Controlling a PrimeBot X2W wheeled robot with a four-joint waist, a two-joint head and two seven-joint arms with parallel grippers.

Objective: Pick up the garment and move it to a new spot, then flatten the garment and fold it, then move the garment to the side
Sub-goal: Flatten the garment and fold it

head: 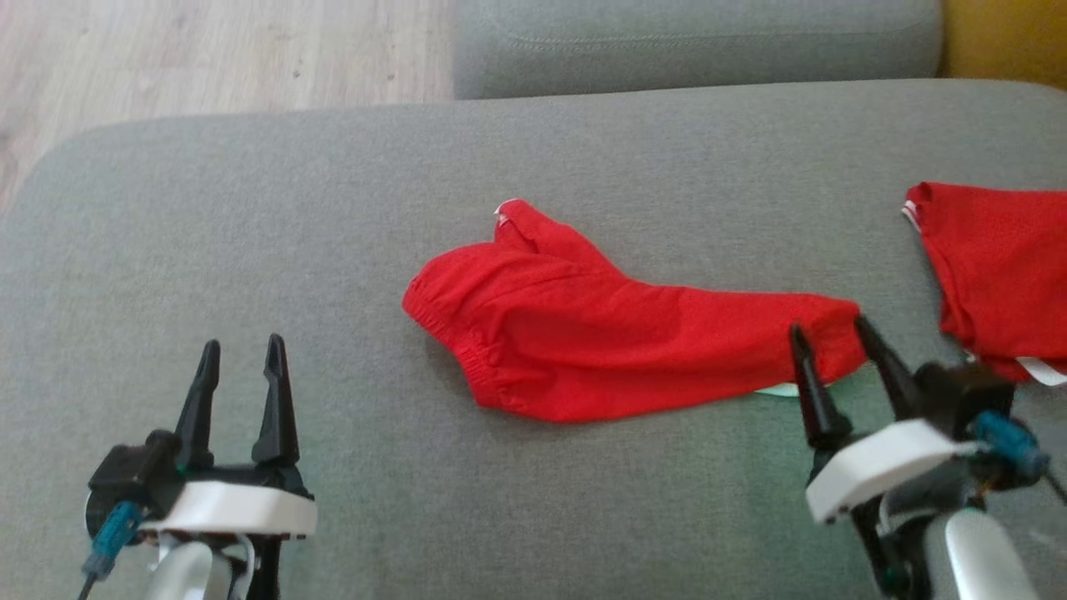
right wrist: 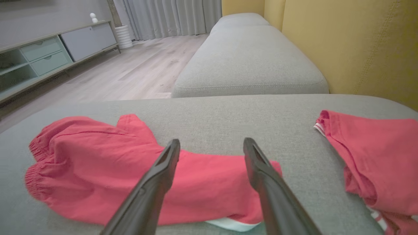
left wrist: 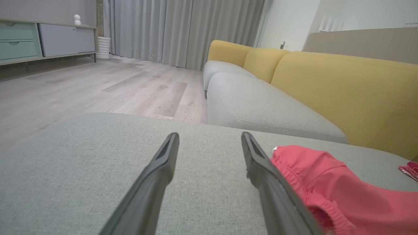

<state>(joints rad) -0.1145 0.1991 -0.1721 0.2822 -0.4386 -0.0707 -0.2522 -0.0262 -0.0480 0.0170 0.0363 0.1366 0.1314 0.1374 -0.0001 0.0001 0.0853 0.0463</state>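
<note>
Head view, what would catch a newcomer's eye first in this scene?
The red garment, crumpled with its elastic waistband to the left, lies mid-way across the grey sofa seat and stands out sharply against it. The right claw is open at the garment's right-hand end, and a second red garment with white trim lies at the far right. The left claw is open over bare cushion at the lower left.

Grey sofa [head: 250, 208], yellow backrest [left wrist: 343, 85], wooden floor [left wrist: 98, 88], grey curtains [left wrist: 183, 29].
</note>
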